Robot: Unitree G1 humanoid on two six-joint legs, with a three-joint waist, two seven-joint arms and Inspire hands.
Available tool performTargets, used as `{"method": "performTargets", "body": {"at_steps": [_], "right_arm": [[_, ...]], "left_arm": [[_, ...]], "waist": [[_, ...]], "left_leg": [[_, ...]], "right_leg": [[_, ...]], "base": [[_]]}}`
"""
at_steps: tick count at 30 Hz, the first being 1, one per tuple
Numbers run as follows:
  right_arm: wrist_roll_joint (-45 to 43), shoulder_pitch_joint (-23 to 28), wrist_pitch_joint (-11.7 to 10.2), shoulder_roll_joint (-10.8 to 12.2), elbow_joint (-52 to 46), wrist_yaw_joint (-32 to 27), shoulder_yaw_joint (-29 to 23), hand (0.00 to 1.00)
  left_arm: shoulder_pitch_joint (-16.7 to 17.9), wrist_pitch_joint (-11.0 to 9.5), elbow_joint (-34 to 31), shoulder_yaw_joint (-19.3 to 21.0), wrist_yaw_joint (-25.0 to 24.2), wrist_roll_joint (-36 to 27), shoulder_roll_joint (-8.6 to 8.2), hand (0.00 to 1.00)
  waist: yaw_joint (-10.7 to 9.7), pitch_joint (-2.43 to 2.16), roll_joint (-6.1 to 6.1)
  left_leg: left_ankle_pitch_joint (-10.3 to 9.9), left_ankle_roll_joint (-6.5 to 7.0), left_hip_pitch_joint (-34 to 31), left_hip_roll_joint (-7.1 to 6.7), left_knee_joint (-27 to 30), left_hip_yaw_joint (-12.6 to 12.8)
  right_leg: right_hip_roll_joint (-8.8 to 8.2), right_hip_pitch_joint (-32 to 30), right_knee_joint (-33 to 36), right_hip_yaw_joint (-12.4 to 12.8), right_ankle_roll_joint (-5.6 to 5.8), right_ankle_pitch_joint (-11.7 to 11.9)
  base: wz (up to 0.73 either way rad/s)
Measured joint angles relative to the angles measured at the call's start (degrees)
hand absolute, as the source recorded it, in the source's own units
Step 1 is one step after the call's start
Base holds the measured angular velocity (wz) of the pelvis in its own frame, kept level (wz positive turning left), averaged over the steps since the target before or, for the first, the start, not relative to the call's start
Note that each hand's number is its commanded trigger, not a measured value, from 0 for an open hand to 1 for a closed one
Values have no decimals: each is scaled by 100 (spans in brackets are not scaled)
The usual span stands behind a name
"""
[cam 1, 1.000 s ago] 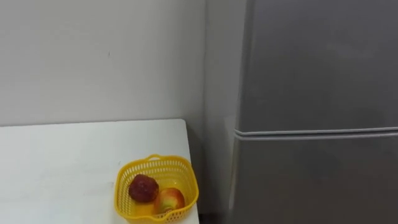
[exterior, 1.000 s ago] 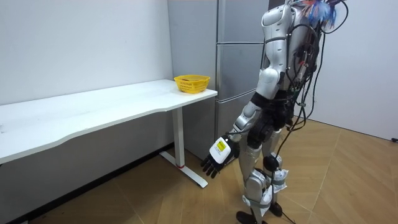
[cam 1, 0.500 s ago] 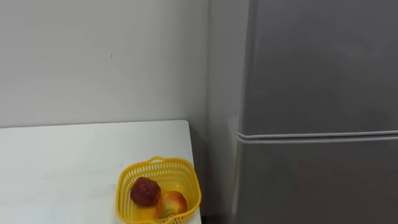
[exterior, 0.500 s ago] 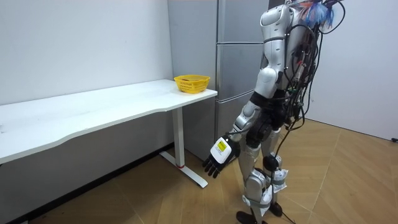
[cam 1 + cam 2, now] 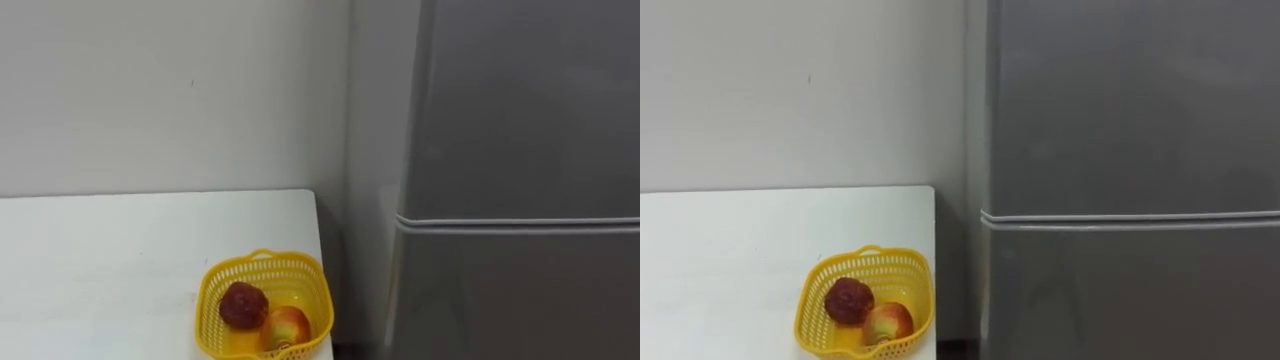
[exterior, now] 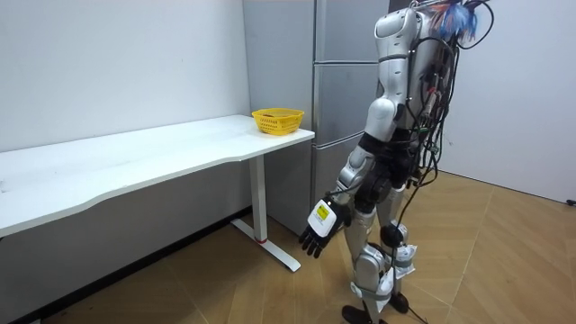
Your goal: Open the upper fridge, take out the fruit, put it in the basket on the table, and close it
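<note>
The grey fridge [image 5: 530, 100] stands before me at the right with both doors shut; a thin seam [image 5: 520, 221] parts the upper door [image 5: 1130, 100] from the lower one. In the room view I stand upright facing the fridge [image 6: 337, 90], a short step from it. My left hand [image 6: 317, 236] hangs low beside my leg with relaxed fingers and holds nothing.
A white table [image 5: 100, 260] runs along the wall on my left, its end close to the fridge's side. A yellow basket [image 5: 262, 260] on that corner holds a dark red fruit [image 5: 243, 305] and a red-yellow apple [image 5: 287, 325]. Wooden floor [image 6: 504, 261] lies open behind me.
The eye view has shifted, so basket and fridge sit a little further right: the camera's own move. In the room view my torso drifts slightly to the room view's left and my left hand slightly to its right.
</note>
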Motion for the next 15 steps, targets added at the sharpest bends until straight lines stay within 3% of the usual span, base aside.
{"method": "performTargets", "body": {"at_steps": [9, 15], "right_arm": [[-1009, 96, 624, -5, 407, 367, 123, 0], [-1027, 116, 815, 1, 397, 566, 231, 0]], "left_arm": [[116, 353, 26, -254, -289, 12, 19, 0], [149, 472, 32, -353, -523, 2, 43, 0]], "waist": [[-12, 11, -38], [-15, 30, -85]], "left_leg": [[-115, -10, 96, 5, 58, -34], [-119, -11, 148, 6, 123, -47]], "right_leg": [[-19, 103, 37, 40, 3, -98], [-29, 167, 98, 31, 3, -106]], "base": [[0], [0]]}}
